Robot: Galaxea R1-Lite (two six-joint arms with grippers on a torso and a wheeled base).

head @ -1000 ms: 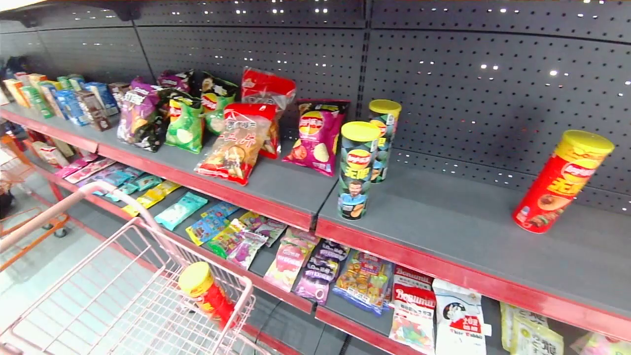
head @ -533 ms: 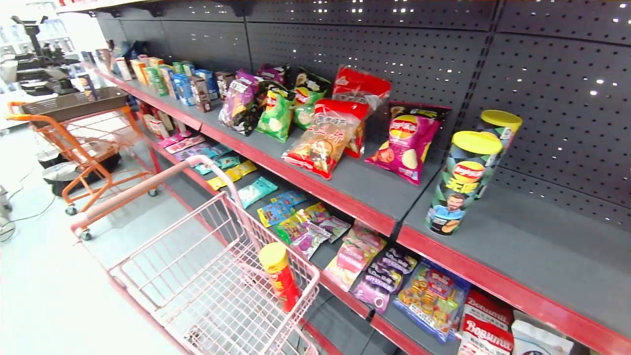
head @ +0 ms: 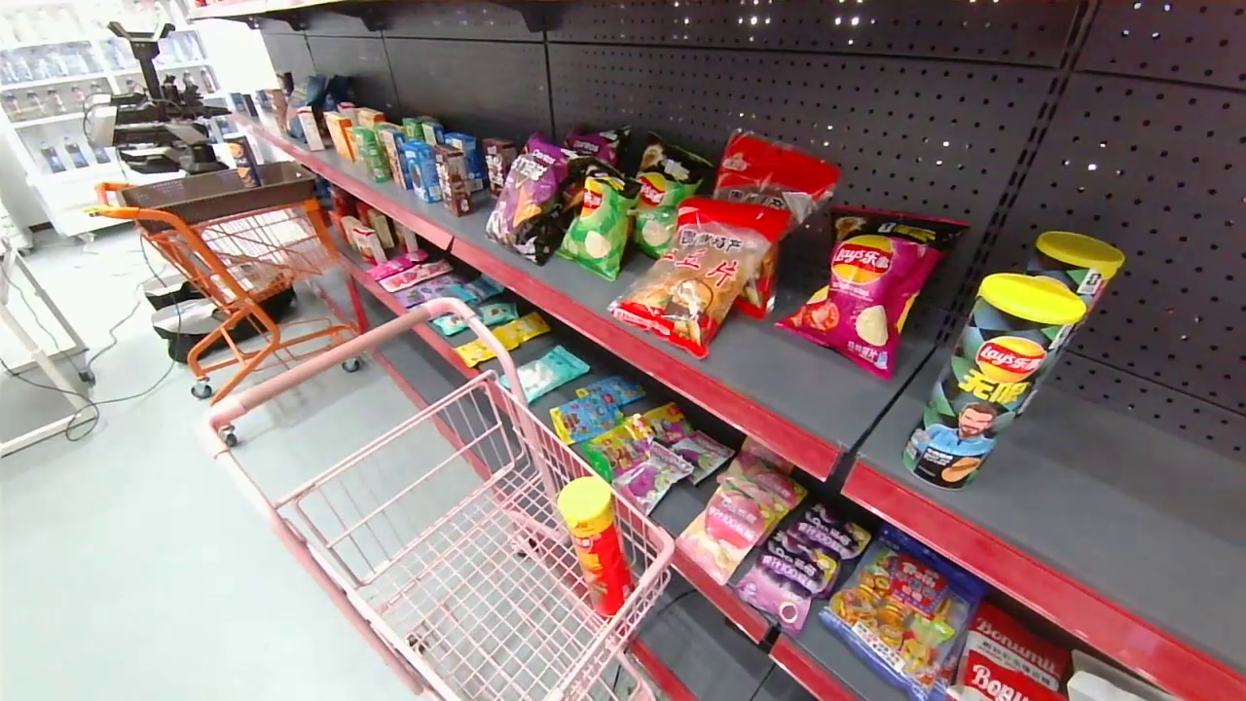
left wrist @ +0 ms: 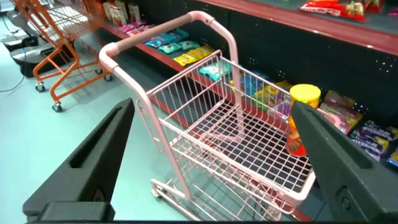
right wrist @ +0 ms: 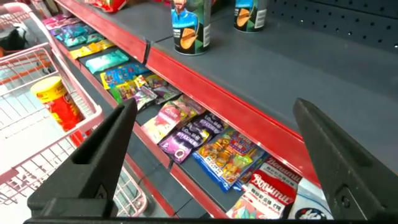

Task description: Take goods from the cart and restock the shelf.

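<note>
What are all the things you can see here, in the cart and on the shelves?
pink cart: one, pink, on the floor by the shelf
chip can: one, red with yellow lid, upright in the pink cart's corner
tall cans: two, dark green with yellow lids, upper shelf, one behind the other
chip bags: several, purple, green, red, magenta, upper shelf
small boxes: a row, mixed colours, far end of upper shelf
candy packets: many, mixed colours, flat on lower shelf
orange cart: one, orange, farther down the aisle
shelf: one, grey with red edges
left gripper: one, black, open over the pink cart
right gripper: one, black, open before the shelf
</note>
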